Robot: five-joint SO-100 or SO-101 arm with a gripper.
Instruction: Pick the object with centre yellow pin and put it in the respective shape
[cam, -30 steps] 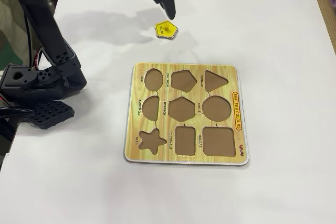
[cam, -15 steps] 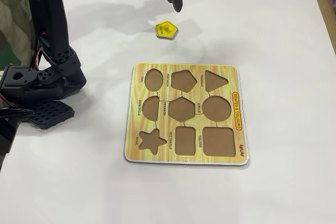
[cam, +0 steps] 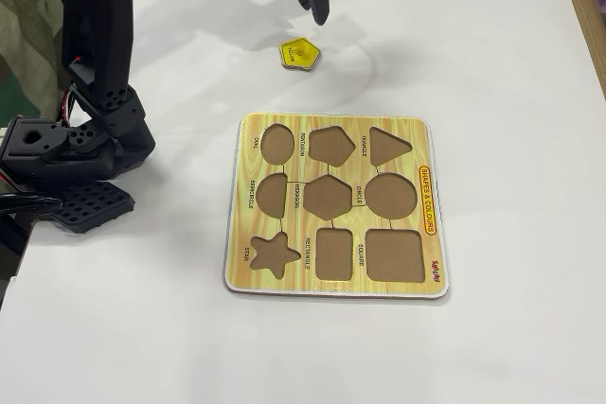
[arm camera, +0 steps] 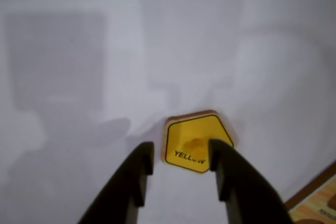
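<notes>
Jaws: gripper [arm camera: 181, 153] apart, hanging just behind the piece [arm camera: 197, 141], pin not yet between the tips.
Piece: yellow pentagon flat on desk [cam: 492, 44], apart from board [cam: 336, 205].
Tip: shift over the pin, then drop, pinch the pin squarely.

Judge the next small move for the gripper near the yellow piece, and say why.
Probably a small shift to line up over the pin, before descending. In the wrist view the gripper is open, its fingers on either side of the yellow pentagon piece and its centre pin, while the fixed view shows it behind the piece, not touching. The puzzle board has all its cutouts empty, so nothing is placed yet.
</notes>
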